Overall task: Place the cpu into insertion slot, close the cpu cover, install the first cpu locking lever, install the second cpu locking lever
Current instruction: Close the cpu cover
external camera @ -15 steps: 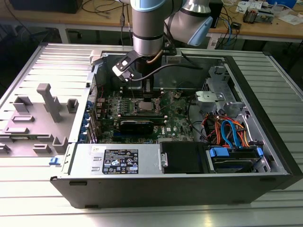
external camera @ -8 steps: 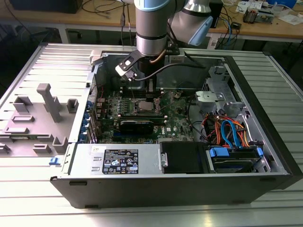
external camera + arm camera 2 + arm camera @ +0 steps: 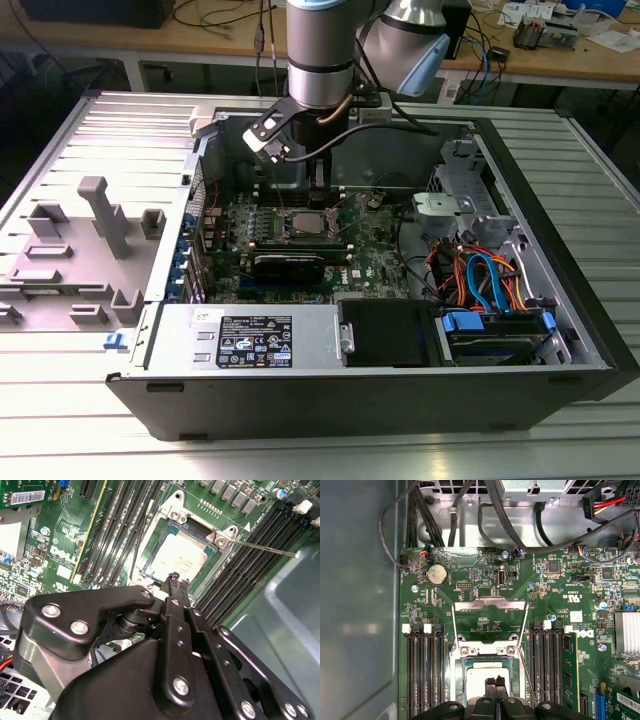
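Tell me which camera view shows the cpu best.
The second wrist view: the cpu sits in the insertion slot, its silver top almost wholly visible. In the first wrist view the gripper covers part of it; the exterior view shows a small grey square.

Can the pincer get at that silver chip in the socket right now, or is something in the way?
Probably yes. The pincer hovers just above the cpu, which lies in the insertion slot, and the cpu cover is swung up off it, so nothing seems to lie between them.
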Robot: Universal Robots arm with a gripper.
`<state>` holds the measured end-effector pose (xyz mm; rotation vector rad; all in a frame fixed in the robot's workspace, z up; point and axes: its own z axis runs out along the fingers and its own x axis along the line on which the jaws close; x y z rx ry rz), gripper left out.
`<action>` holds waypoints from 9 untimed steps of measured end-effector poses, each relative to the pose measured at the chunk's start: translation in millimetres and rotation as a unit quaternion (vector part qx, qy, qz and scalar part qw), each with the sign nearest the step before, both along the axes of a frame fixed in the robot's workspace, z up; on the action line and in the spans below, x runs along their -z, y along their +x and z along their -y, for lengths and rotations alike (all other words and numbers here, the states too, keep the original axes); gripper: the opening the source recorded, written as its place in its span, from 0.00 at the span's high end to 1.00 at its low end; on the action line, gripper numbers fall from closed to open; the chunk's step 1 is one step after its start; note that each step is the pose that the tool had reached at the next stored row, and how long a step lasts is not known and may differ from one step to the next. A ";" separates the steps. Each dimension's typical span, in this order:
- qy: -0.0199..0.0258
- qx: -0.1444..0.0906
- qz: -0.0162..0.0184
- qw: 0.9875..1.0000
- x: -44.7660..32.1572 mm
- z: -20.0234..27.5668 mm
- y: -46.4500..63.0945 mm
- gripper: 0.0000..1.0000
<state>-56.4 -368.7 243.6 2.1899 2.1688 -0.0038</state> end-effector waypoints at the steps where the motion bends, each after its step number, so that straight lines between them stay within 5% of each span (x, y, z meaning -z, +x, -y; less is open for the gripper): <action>1: 0.000 0.000 0.000 1.000 0.0 0.0 0.0 0.89; 9: 0.000 0.000 0.000 1.000 -1.1 0.0 0.0 0.89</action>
